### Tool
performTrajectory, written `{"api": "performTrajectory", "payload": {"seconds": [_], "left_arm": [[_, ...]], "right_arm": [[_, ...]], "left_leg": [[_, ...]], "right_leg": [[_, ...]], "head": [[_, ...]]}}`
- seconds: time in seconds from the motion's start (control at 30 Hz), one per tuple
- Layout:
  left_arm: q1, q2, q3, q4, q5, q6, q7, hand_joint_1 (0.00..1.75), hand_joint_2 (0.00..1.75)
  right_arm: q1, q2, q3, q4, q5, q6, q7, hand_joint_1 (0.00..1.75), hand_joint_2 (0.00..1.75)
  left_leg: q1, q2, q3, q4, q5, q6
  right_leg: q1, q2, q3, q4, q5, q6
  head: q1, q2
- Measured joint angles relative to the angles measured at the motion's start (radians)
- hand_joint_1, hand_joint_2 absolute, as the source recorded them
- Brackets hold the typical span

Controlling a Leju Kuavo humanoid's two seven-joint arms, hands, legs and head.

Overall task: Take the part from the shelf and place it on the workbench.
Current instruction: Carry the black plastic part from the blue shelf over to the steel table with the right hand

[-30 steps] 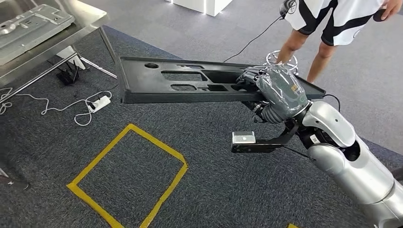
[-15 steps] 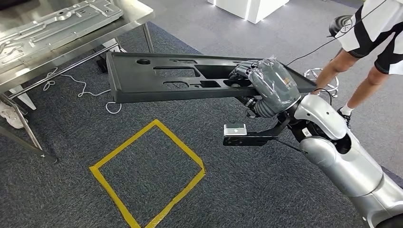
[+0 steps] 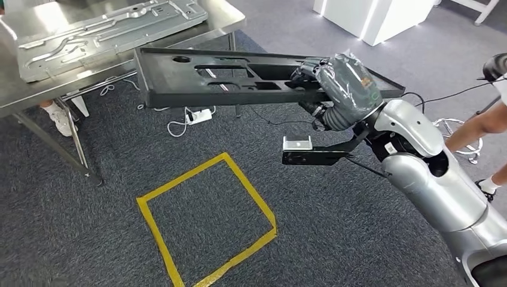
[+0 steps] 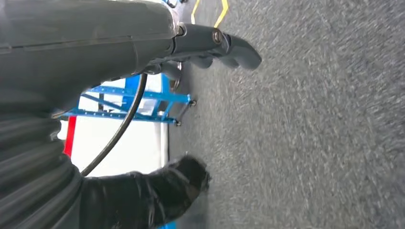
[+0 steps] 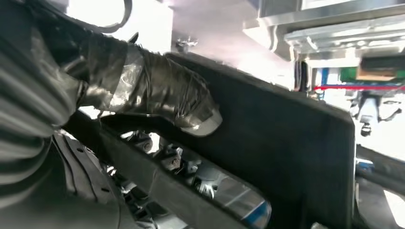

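Note:
In the head view a long black plastic part (image 3: 197, 81) with several cut-outs hangs level above the carpet. My right hand (image 3: 344, 89) grips it near its right end, fingers reaching into a cut-out. The right wrist view shows my taped thumb (image 5: 162, 95) pressed on the black part (image 5: 286, 143). The steel workbench (image 3: 36, 95) stands at the upper left, and the part's far end reaches just short of its front edge. In the left wrist view my left hand (image 4: 95, 47) hangs over the carpet, thumb and fingers apart, holding nothing.
A pressed silver metal panel (image 3: 107, 27) lies on the workbench. A yellow tape square (image 3: 206, 221) marks the carpet below the part. A power strip with cables (image 3: 197, 116) lies under the bench. A person's leg (image 3: 478, 128) stands at the right edge, a white block (image 3: 382, 18) behind.
The whole view has swung, so the camera moved. The workbench has come further into the picture and nearer the part's far end. My right hand keeps its hold on the part.

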Motion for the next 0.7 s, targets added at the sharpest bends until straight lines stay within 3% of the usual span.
{"api": "performTrajectory", "payload": {"seconds": [0.03, 0.1, 0.13, 0.17, 0.23, 0.27, 0.3, 0.37, 0.4, 0.43, 0.5, 0.53, 0.57, 0.6, 0.63, 0.7], "left_arm": [[0.000, 0.001, 0.000, 0.000, 0.000, 0.000, 0.000, 0.00, 1.75], [-0.001, 0.003, 0.000, -0.001, 0.000, 0.000, 0.000, 0.00, 1.75], [-0.001, 0.002, 0.000, -0.001, 0.000, 0.000, 0.000, 0.00, 1.75], [-0.002, 0.002, 0.000, -0.001, 0.000, -0.001, 0.000, 0.00, 1.75], [-0.001, 0.002, 0.000, -0.001, 0.000, -0.001, 0.000, 0.00, 1.75], [0.000, 0.002, 0.000, -0.001, 0.000, -0.001, 0.000, 0.00, 1.75], [0.001, 0.002, 0.000, -0.001, 0.000, -0.001, 0.000, 0.00, 1.75], [0.005, 0.002, 0.000, -0.001, 0.000, -0.001, 0.000, 0.00, 1.75], [0.006, 0.003, 0.000, -0.001, 0.000, -0.002, 0.000, 0.00, 1.75], [0.005, 0.003, 0.000, -0.001, 0.000, -0.002, 0.000, 0.00, 1.75], [0.002, 0.003, 0.000, -0.002, 0.000, -0.002, 0.000, 0.00, 1.75], [0.001, 0.003, 0.000, -0.002, 0.000, -0.002, 0.000, 0.00, 1.75], [-0.001, 0.003, 0.000, -0.002, 0.000, -0.002, 0.000, 0.00, 1.75], [-0.003, 0.003, 0.000, -0.002, 0.000, -0.002, 0.000, 0.00, 1.75], [-0.005, 0.004, 0.000, -0.002, 0.000, -0.002, 0.000, 0.00, 1.75], [-0.008, 0.005, 0.000, -0.002, 0.000, -0.002, 0.000, 0.00, 1.75]], "right_arm": [[-0.008, 0.001, 0.000, 0.002, -0.001, 0.002, 0.002, 1.75, 1.75], [-0.023, 0.003, 0.000, 0.007, -0.001, 0.004, 0.003, 1.75, 1.75], [-0.030, 0.002, 0.000, 0.010, -0.001, 0.004, 0.006, 1.75, 1.75], [-0.036, 0.002, 0.000, 0.013, 0.000, 0.005, 0.008, 1.75, 1.75], [-0.041, 0.002, 0.000, 0.019, 0.001, 0.007, 0.015, 1.75, 1.75], [-0.042, 0.002, 0.000, 0.021, 0.001, 0.008, 0.016, 1.75, 1.75], [-0.043, 0.003, 0.000, 0.024, 0.002, 0.009, 0.017, 1.75, 1.75], [-0.045, 0.003, 0.000, 0.028, 0.002, 0.010, 0.018, 1.75, 1.75], [-0.046, 0.003, 0.000, 0.030, 0.002, 0.010, 0.018, 1.75, 1.75], [-0.047, 0.003, 0.000, 0.032, 0.002, 0.010, 0.019, 1.75, 1.75], [-0.051, 0.005, 0.000, 0.034, 0.002, 0.011, 0.019, 1.75, 1.75], [-0.053, 0.006, 0.000, 0.034, 0.002, 0.011, 0.019, 1.75, 1.75], [-0.057, 0.007, 0.000, 0.034, 0.002, 0.010, 0.019, 1.75, 1.75], [-0.060, 0.006, 0.000, 0.034, 0.003, 0.010, 0.020, 1.75, 1.75], [-0.062, 0.003, 0.000, 0.035, 0.006, 0.010, 0.024, 1.75, 1.75], [-0.064, -0.002, 0.000, 0.040, 0.016, 0.012, 0.037, 1.75, 1.75]], "left_leg": [[0.000, 0.012, -0.001, 0.004, -0.003, -0.006], [-0.002, 0.073, -0.031, 0.060, -0.021, -0.017], [-0.001, 0.108, -0.066, 0.117, -0.036, -0.024], [0.003, 0.127, -0.111, 0.181, -0.050, -0.029], [0.010, 0.141, -0.183, 0.257, -0.041, -0.036], [0.012, 0.145, -0.193, 0.241, -0.009, -0.037], [0.013, 0.152, -0.183, 0.188, 0.040, -0.035], [0.002, 0.196, -0.139, 0.066, 0.115, -0.026], [-0.006, 0.218, -0.122, 0.024, 0.126, -0.018], [-0.013, 0.233, -0.115, 0.010, 0.119, -0.012], [-0.017, 0.220, -0.106, 0.001, 0.099, 0.002], [-0.015, 0.206, -0.097, -0.003, 0.093, 0.007], [-0.011, 0.194, -0.085, -0.010, 0.088, 0.013], [-0.008, 0.183, -0.071, -0.016, 0.083, 0.020], [-0.006, 0.173, -0.060, -0.020, 0.078, 0.026], [-0.007, 0.153, -0.042, -0.021, 0.063, 0.035]], "right_leg": [[-0.001, -0.013, 0.010, -0.009, -0.003, -0.006], [-0.004, -0.042, 0.038, -0.028, -0.010, -0.018], [-0.003, -0.057, 0.051, -0.033, -0.016, -0.023], [-0.002, -0.072, 0.063, -0.037, -0.023, -0.025], [-0.002, -0.101, 0.084, -0.038, -0.042, -0.024], [-0.002, -0.115, 0.096, -0.038, -0.052, -0.022], [-0.002, -0.128, 0.110, -0.038, -0.063, -0.020], [0.002, -0.150, 0.134, -0.041, -0.084, -0.012], [0.005, -0.159, 0.141, -0.043, -0.092, -0.006], [0.009, -0.168, 0.146, -0.047, -0.098, 0.001], [0.013, -0.187, 0.163, -0.058, -0.109, 0.014], [0.012, -0.182, 0.173, -0.058, -0.117, 0.019], [0.010, -0.161, 0.173, -0.043, -0.127, 0.022], [0.007, -0.132, 0.156, -0.003, -0.142, 0.023], [0.006, -0.099, 0.119, 0.061, -0.160, 0.022], [0.006, -0.067, 0.010, 0.206, -0.186, 0.023]], "head": [[-0.001, 0.000], [-0.004, 0.000], [-0.005, 0.000], [-0.006, 0.000], [-0.006, 0.000], [-0.006, 0.000], [-0.006, 0.000], [-0.006, 0.000], [-0.005, 0.000], [-0.005, 0.000], [-0.006, 0.000], [-0.005, 0.000], [-0.005, 0.000], [-0.004, 0.000], [-0.003, 0.000], [-0.003, 0.000]]}}
